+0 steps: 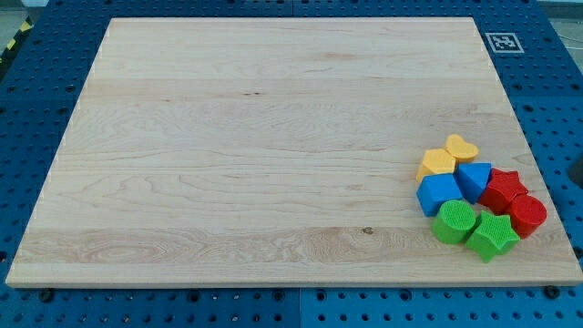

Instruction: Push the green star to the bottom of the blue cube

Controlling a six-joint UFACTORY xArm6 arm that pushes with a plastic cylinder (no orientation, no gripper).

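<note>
The green star (493,235) lies near the board's bottom right edge, in a tight cluster of blocks. The blue cube (439,193) is up and to the left of it. A green cylinder (454,221) sits between them, right below the cube and touching the star's left side. My tip does not show clearly; only a dark sliver (579,169) appears at the view's right edge, off the board.
Also in the cluster are a yellow heart (462,146), a yellow hexagon (436,163), a blue triangle (474,178), a red star (504,189) and a red cylinder (527,215). The wooden board (273,137) lies on a blue pegboard, with a marker tag (503,41) at its top right.
</note>
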